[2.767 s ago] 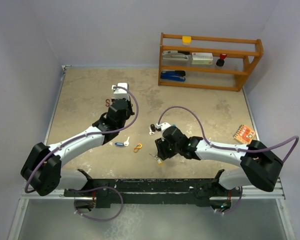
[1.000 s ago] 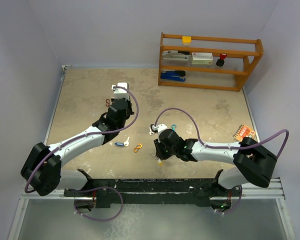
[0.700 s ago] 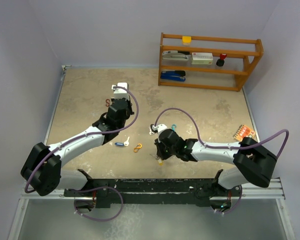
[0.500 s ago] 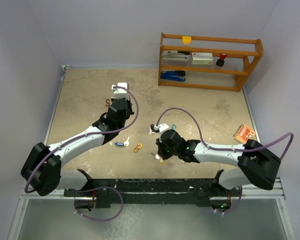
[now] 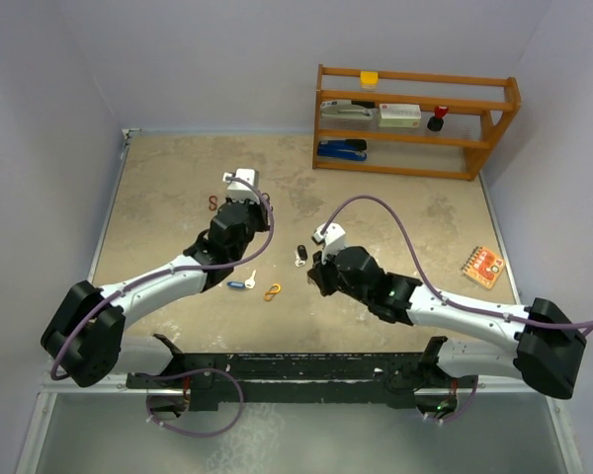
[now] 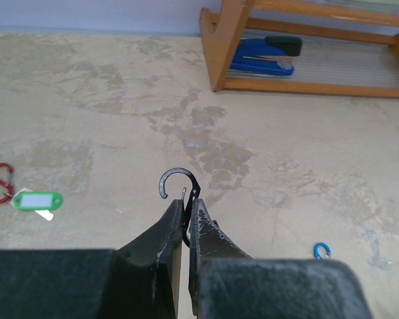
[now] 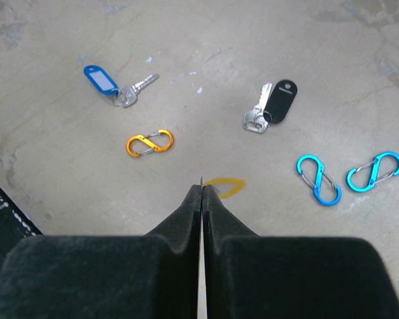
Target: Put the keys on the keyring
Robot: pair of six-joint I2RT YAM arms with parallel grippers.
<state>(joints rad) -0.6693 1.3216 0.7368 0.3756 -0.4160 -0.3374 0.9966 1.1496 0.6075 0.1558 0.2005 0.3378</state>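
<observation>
My left gripper (image 6: 185,203) is shut on a black hook-ended keyring (image 6: 177,181), whose curved end sticks up above the fingertips; in the top view this gripper (image 5: 249,200) hovers over the left-centre of the table. My right gripper (image 7: 202,187) is shut on a key: a thin metal tip pokes out and its blurred yellow tag (image 7: 225,188) hangs beside the tips. From above it (image 5: 315,281) sits mid-table. A blue-tagged key (image 7: 101,78) (image 5: 239,284) and a black-tagged key (image 7: 279,102) (image 5: 301,255) lie on the table, a green-tagged key (image 6: 36,201) at the left.
An orange S-clip (image 7: 149,143) (image 5: 272,291) lies between the arms. Two blue S-clips (image 7: 319,179) lie to the right, a red one (image 6: 0,181) at the far left. A wooden shelf (image 5: 415,118) with a blue stapler (image 6: 266,54) stands at the back right; a patterned card (image 5: 483,265) lies by the right edge.
My right gripper closed on the yellow-tagged key near the front edge and carried it up and away from the table. The left gripper shifted slightly to the right, still holding the keyring.
</observation>
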